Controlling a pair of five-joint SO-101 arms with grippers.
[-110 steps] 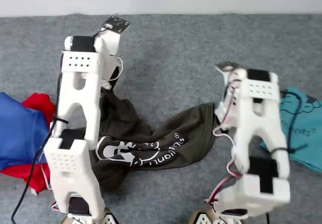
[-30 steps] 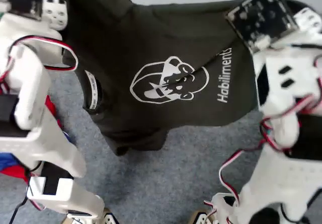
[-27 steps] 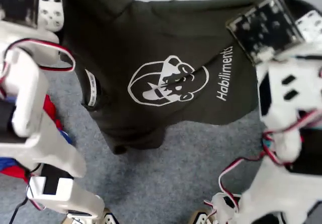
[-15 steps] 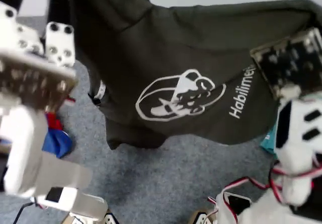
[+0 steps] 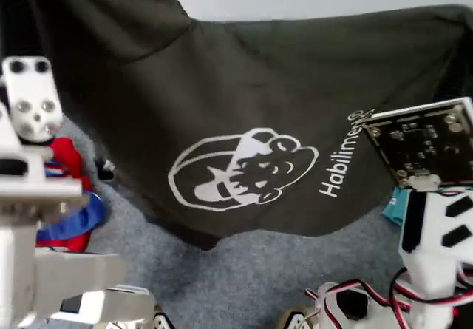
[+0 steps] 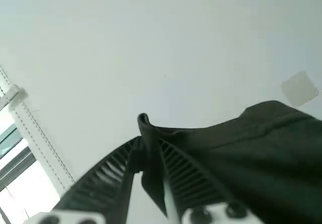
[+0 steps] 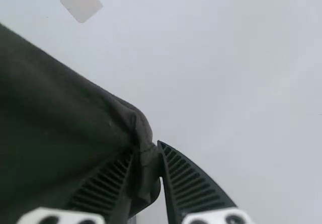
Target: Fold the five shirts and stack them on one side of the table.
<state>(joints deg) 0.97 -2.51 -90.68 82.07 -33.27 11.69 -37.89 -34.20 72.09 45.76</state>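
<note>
Hanging spread wide is the dark olive shirt (image 5: 244, 100). The left gripper (image 6: 149, 156) and the right gripper (image 7: 146, 176) are each closed on its edge.

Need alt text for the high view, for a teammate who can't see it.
A dark shirt with a white logo hangs spread wide across the view, raised over the grey table. Under its hem, a red shirt and a blue shirt lie bunched at one side; a teal shirt peeks out at the other.
</note>
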